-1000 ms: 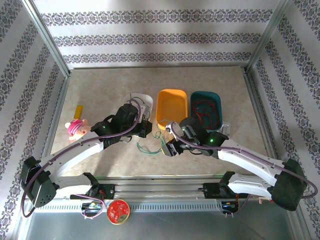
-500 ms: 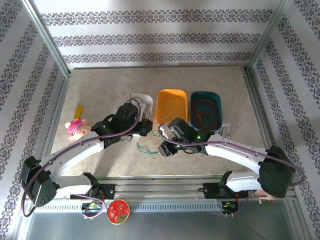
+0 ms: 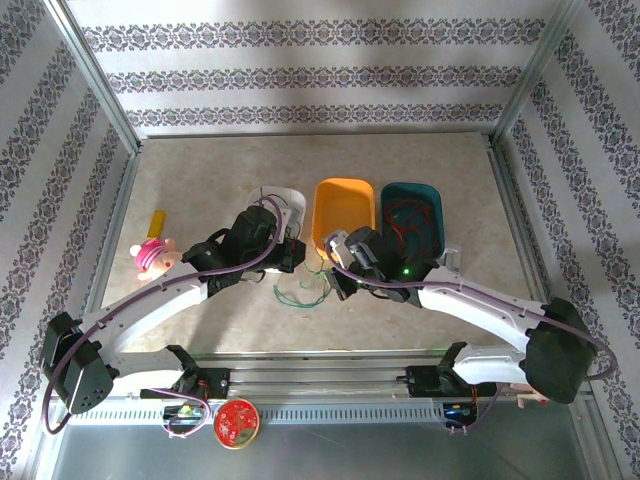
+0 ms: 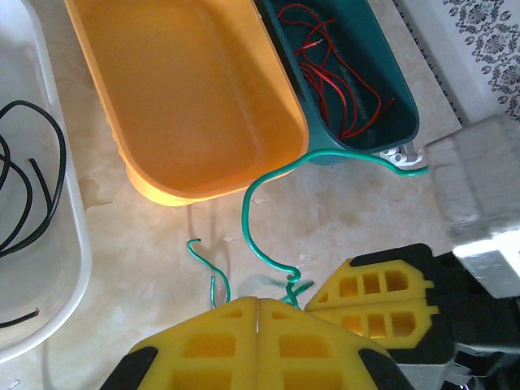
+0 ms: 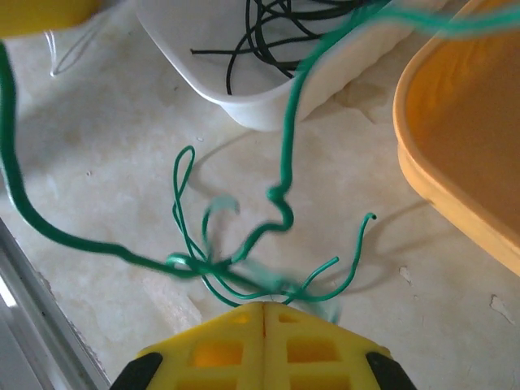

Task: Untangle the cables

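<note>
Green kinked wire (image 5: 284, 154), thin, clamped by left end effector (image 4: 258, 302) and right end effector (image 5: 264, 305).

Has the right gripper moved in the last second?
Yes. The right gripper, now shut on the thin green wire, has shifted up the top view, away from the arm bases and closer to the near rim of the orange plastic tray.

We see loose cable (image 5: 285, 150) on table (image 5: 106, 138) at tips of right gripper (image 5: 264, 307), left gripper (image 4: 258, 302) just beside, middle tray (image 4: 187, 97) beyond, left tray (image 4: 49, 276) & right tray (image 4: 402, 122) flanking it w/ cables (image 4: 355, 106) inside
</note>
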